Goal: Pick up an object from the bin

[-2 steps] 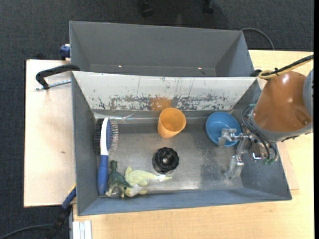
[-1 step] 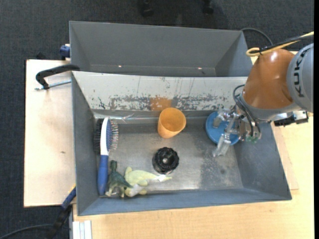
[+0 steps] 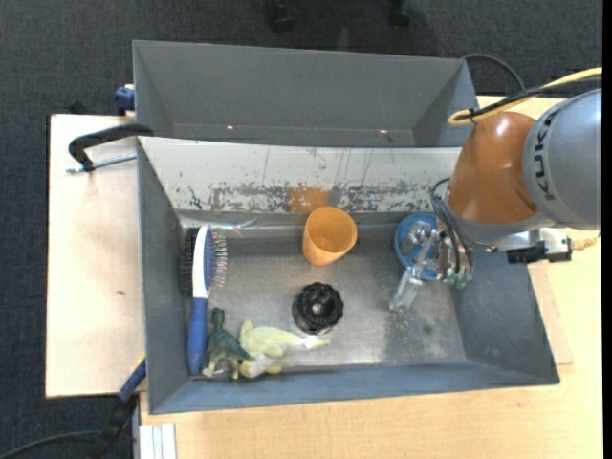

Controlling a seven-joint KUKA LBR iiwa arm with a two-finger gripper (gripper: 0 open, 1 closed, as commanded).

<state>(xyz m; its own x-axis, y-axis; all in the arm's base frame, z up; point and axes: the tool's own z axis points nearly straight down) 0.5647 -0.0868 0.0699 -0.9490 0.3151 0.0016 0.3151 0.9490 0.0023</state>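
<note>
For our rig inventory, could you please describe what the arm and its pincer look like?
The arm is silver-grey with black lettering, and wears a rounded orange cover. A yellow cable runs to it, dark cables bunch at the wrist, and the pincer is slim pale metal.

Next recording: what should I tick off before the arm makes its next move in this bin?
1. Is the tool inside the bin? Ok, it is near the right wall.
2. Is there something under the tool to grasp? Ok, a blue round object lies there.
3. Is the black round knob standing free? Ok, it lies left of the tool.
4. Is the orange cup clear of the knob? Ok. Whether it is upright or tilted: cannot tell.
5. Are the brush, green dinosaur and pale yellow toy separated? Not ok, they are bunched at the front left.
</note>
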